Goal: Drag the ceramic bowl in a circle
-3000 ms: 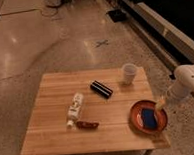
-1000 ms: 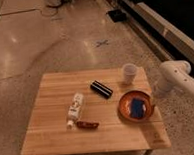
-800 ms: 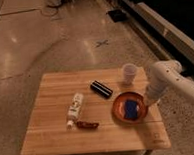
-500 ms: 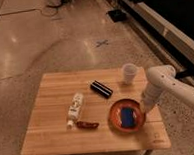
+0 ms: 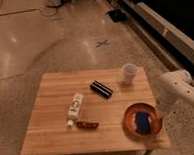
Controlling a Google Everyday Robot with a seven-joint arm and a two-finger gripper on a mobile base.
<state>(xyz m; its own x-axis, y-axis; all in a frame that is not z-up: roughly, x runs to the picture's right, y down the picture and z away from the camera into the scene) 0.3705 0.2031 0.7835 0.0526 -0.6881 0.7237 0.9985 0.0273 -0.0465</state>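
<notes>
The ceramic bowl [image 5: 130, 120] is orange-red, wide and shallow, and sits near the front right corner of the wooden table [image 5: 54, 137]. A blue object [image 5: 142, 122] lies inside it. My gripper [image 5: 159, 114] hangs from the white arm [image 5: 172, 86] and is at the bowl's right rim, seemingly touching it. The bowl's right edge is partly hidden by the gripper.
A small white cup [image 5: 129, 72] stands at the table's back right. A black box [image 5: 101, 88] lies near the middle, a white bottle [image 5: 75, 107] to its front left, and a red-brown item [image 5: 87, 125] near the front. The bowl is close to the table's front and right edges.
The bowl slid left, then back to the right, with the gripper staying at its right rim. The other things have not moved.
</notes>
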